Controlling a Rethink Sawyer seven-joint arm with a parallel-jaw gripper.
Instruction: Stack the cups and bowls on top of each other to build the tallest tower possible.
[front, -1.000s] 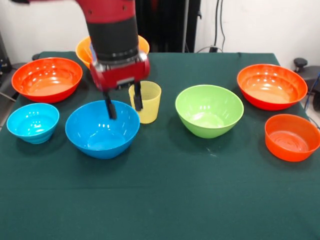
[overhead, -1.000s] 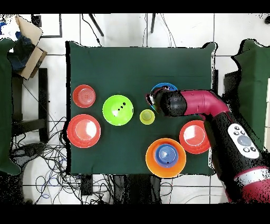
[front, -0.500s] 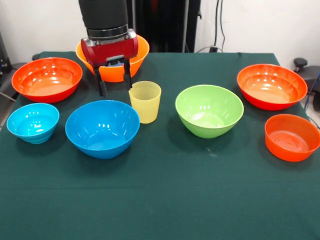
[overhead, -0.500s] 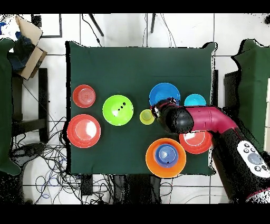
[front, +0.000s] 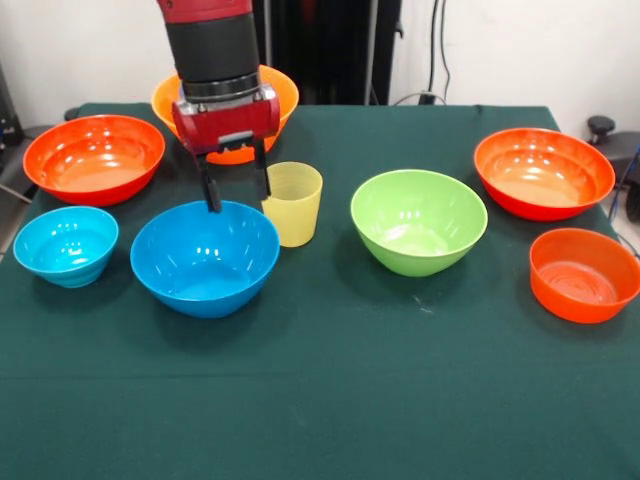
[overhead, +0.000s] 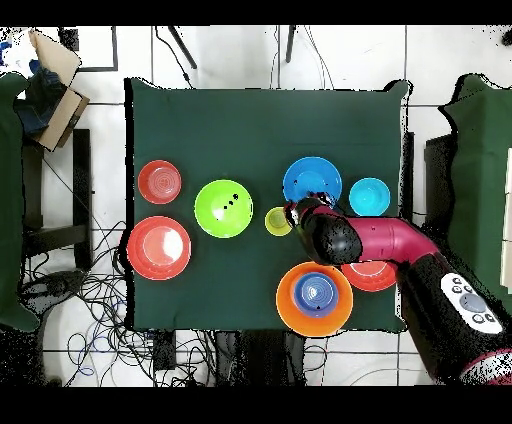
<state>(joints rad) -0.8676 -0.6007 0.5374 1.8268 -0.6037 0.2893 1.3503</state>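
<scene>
On the green desk (front: 330, 400), the big blue bowl (front: 205, 257) sits between the small cyan bowl (front: 66, 244) and the pale-yellow tumbler (front: 293, 203), with the lime bowl (front: 418, 221) and two red-orange bowls further right. Your end effector (front: 236, 188) hangs empty over the blue bowl's far rim, its two black fingers spread, one tip at the rim and the other just beside the tumbler. Behind it stands the tower (front: 226, 110), the large light-orange bowl, which the overhead view shows with a blue bowl nested inside. You look to be lining up a pick on the blue bowl: lower so the fingers straddle its far wall, keep clear of the tumbler, then pinch and lift
</scene>
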